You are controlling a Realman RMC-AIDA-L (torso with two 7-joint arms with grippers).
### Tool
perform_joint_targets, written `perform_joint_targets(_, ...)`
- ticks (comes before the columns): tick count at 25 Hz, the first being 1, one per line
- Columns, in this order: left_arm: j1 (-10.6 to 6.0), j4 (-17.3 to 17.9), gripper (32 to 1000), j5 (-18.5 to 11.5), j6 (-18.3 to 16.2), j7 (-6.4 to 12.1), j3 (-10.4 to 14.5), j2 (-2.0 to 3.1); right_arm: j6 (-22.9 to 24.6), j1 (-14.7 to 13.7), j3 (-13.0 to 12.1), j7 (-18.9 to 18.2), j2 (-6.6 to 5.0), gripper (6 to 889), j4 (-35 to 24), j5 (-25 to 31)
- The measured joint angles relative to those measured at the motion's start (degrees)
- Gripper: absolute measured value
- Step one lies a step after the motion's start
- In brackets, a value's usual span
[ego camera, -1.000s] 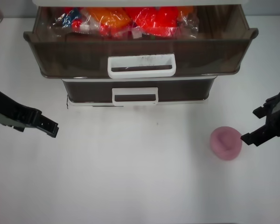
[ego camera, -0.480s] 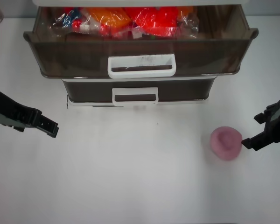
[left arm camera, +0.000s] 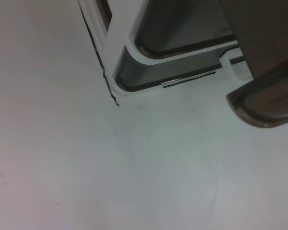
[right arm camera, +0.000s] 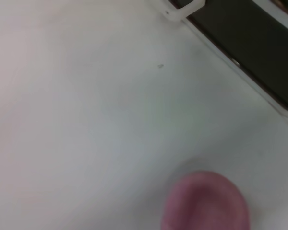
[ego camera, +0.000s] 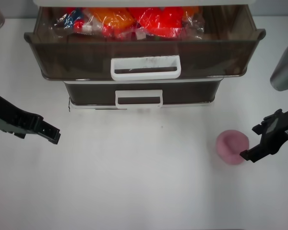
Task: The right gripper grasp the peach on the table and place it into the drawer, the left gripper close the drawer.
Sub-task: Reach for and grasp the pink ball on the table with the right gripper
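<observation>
The pink peach (ego camera: 233, 147) sits on the white table (ego camera: 134, 182), in front of the open drawer (ego camera: 144, 45). The right end effector (ego camera: 260, 140) is open just beside it, holding nothing. The left end effector (ego camera: 50, 132) waits far to the left; it is open.

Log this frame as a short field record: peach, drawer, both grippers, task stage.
peach: on the table, not lifted
drawer: pulled open, wrapped red and orange items inside
right gripper: beside the peach on its right, open, one finger at its edge
left gripper: hovering over the table's left side, away from the drawer
stage: grasp not yet made
</observation>
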Motion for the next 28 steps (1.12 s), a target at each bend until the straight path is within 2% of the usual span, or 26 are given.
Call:
perform_joint_targets(12,0.14,-0.1,859,0.0,0.5,0.13,0.0,0.0,-7.1,-0.4,-3.8,-0.1,0.29,861,4.2,1.4)
perform_joint_targets(23,0.12,-0.2,859,0.0,0.6,0.19,0.0,0.0,-10.7,0.0,-7.9,-0.1,0.37,863,7.1,2.5)
perform_joint_targets(28,0.12,-0.2,859,0.0,0.6,0.2,0.0,0.0,-11.8,-0.1,-8.8,-0.1,0.37,862,7.3,2.6)
